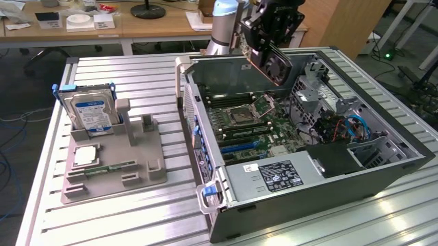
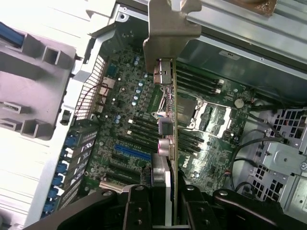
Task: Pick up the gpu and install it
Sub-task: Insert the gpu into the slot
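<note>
The gpu (image 1: pixel 276 62), a dark card with a round fan, hangs tilted in the air over the far part of the open computer case (image 1: pixel 383 177). My gripper (image 1: pixel 270 31) is shut on its upper end. In the wrist view the gpu (image 2: pixel 171 143) is edge-on, its pale metal bracket (image 2: pixel 168 28) and ports pointing away from the black fingers (image 2: pixel 139 208) that clamp it from both sides. Below it lies the green motherboard (image 2: pixel 124 100) with the CPU socket (image 2: pixel 211 117) and a blue slot (image 2: pixel 130 153). The card is well above the board, touching nothing.
On the exterior view's left a grey holder (image 1: pixel 116 169) carries a blue-labelled hard drive (image 1: pixel 92 114), a small green memory stick (image 1: pixel 110 167) and a square chip (image 1: pixel 85 155). Inside the case are the power supply (image 1: pixel 274 177) and a drive cage with blue cables (image 1: pixel 352 128).
</note>
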Robot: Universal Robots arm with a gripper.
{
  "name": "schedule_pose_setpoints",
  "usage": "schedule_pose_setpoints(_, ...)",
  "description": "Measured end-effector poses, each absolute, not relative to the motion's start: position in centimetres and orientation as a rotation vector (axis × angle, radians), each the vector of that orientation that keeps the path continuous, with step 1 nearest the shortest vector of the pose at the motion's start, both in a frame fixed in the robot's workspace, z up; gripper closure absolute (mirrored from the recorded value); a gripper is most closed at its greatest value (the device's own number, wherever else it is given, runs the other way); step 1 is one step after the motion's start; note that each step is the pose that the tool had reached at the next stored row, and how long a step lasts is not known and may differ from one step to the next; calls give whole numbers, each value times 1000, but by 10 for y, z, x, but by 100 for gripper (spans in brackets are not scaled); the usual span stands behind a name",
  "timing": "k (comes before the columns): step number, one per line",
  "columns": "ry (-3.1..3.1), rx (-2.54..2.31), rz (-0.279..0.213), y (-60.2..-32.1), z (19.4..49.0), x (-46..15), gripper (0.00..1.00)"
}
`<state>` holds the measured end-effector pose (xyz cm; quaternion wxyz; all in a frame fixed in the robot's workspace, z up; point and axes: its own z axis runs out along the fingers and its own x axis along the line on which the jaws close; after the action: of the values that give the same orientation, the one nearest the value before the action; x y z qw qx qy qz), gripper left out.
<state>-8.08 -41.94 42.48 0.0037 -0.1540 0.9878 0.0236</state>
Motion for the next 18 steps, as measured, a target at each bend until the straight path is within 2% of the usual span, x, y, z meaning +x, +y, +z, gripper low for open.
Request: schedule_pose_setpoints(18,3068,-647,75,-422,425,-81,72)
